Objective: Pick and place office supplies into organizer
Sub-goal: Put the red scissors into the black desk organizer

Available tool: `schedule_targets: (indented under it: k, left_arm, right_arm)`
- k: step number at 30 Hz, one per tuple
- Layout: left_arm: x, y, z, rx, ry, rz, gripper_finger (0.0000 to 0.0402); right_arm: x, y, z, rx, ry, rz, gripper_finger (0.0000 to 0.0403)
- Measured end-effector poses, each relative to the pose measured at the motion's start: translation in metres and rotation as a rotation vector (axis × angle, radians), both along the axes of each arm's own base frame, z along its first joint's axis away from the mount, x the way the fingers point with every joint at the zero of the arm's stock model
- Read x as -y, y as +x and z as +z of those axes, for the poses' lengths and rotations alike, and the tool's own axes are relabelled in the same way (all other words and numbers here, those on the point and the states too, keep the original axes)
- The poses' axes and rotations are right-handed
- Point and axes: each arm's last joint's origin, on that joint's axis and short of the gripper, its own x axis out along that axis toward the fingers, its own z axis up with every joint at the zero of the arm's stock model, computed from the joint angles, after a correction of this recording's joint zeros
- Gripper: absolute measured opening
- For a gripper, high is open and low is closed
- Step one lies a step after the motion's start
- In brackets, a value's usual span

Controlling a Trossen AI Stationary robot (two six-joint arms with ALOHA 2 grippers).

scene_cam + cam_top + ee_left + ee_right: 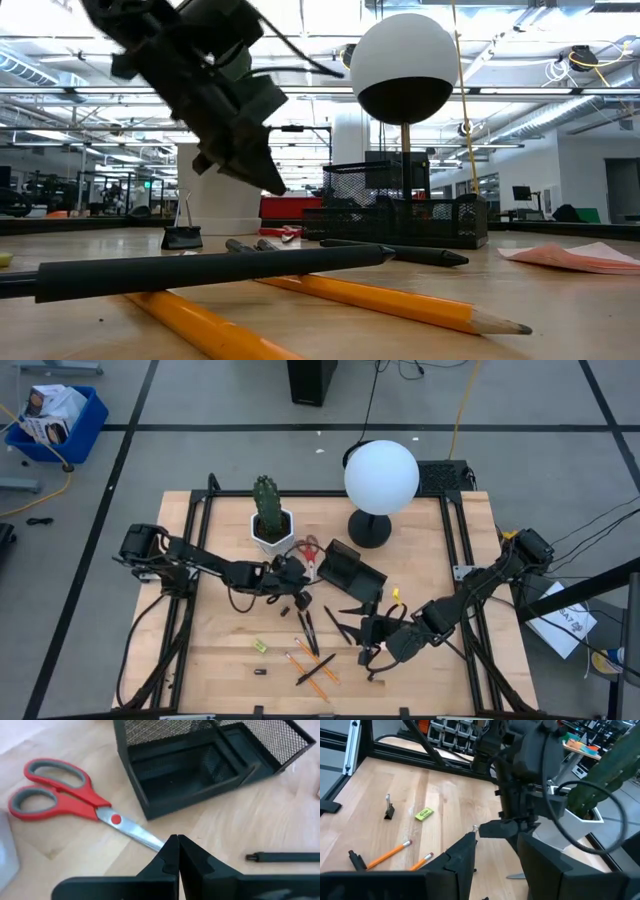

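Overhead | wooden table (220,660) | grey taped floor (150,450) | blue bin (55,420)

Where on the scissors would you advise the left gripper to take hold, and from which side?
Probably the blades. The scissors lie flat and closed beside the organizer, so come from straight above, fingers either side of the narrow blades just past the pivot. The handles look wider, and the blade tip lies by the shut left gripper.
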Motion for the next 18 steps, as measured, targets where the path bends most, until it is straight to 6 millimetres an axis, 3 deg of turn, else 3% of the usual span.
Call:
schedule_targets:
  k: [4, 8, 18]
  left_arm:
    - [-0.002, 0.000, 0.003, -0.131, 0.020, 0.061, 0.0002]
    - [-0.004, 0.008, 0.002, -0.130, 0.027, 0.042, 0.0002]
    - [-0.018, 0.024, -0.034, -0.218, 0.019, 0.078, 0.0001]
  right_arm:
    - [0.000, 0.000, 0.000, 0.000, 0.000, 0.000, 0.0144]
    - [0.000, 0.000, 0.000, 0.000, 0.000, 0.001, 0.0144]
    - [0.000, 0.000, 0.000, -0.002, -0.001, 0.001, 0.0144]
